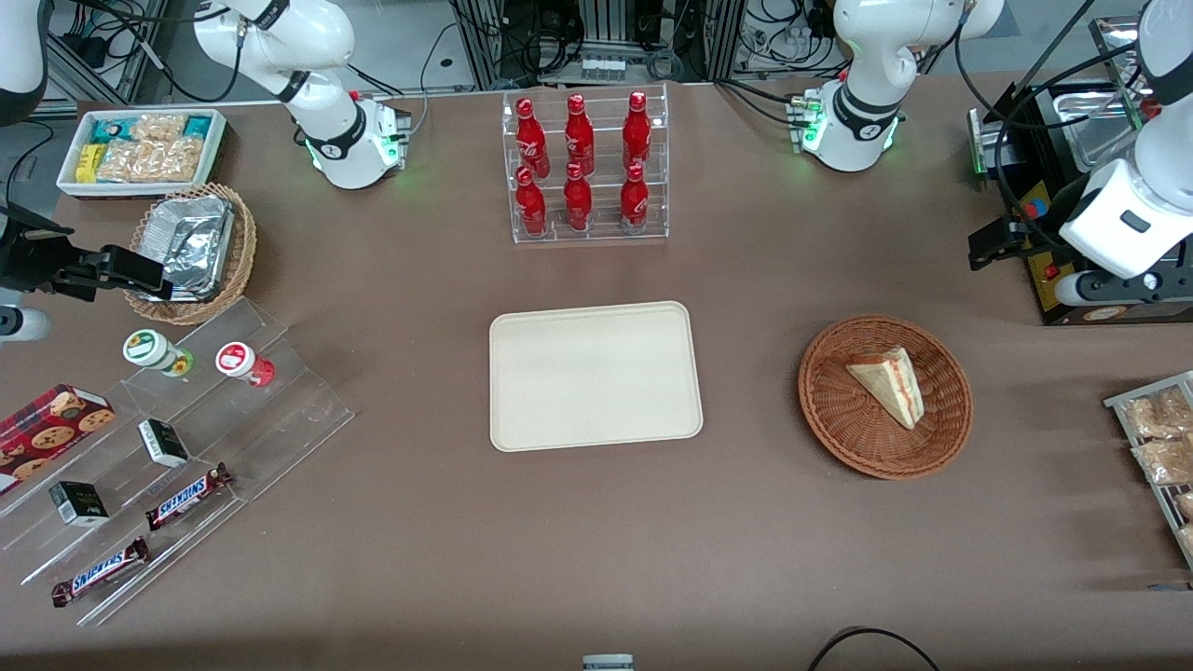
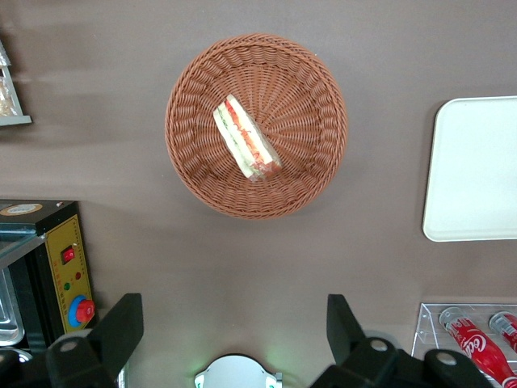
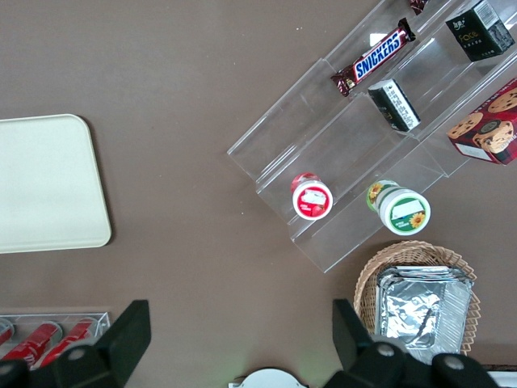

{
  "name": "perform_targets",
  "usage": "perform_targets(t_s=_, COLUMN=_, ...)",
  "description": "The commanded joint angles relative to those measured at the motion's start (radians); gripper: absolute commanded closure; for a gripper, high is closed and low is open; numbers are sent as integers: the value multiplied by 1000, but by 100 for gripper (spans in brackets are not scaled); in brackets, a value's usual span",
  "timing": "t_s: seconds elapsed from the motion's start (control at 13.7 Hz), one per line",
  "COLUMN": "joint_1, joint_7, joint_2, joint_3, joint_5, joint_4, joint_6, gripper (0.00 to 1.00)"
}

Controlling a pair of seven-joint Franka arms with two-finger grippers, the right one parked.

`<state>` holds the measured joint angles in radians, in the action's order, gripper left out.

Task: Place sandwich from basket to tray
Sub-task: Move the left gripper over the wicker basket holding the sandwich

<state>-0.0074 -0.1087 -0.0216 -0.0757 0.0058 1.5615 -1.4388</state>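
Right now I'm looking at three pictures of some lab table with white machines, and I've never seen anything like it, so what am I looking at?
Those white machines are two robot arms bolted to a brown table. One picture looks down at the table from the front; the others come from cameras on each arm's wrist. The working arm's gripper hangs above the table, fingers open, holding nothing. On the table sit a sandwich in a wicker basket, an empty cream tray beside it, and a rack of red bottles farther from the front camera.
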Motion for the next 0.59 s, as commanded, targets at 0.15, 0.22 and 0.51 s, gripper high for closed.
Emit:
perform_targets(t_s=0.15, joint_1=-19, joint_7=11, joint_2=19, joint_3=16, joint_5=-12, joint_4=11, joint_6=26, gripper=0)
perform_targets(t_s=0.22, joint_1=-20, joint_7=12, joint_2=17, joint_3=14, joint_5=-9, joint_4=31, joint_6=18, gripper=0)
perform_targets(t_s=0.51, joint_1=-22, joint_7=11, joint_2=18, joint_3=14, joint_5=-7, joint_4=165, joint_6=-116, gripper=0)
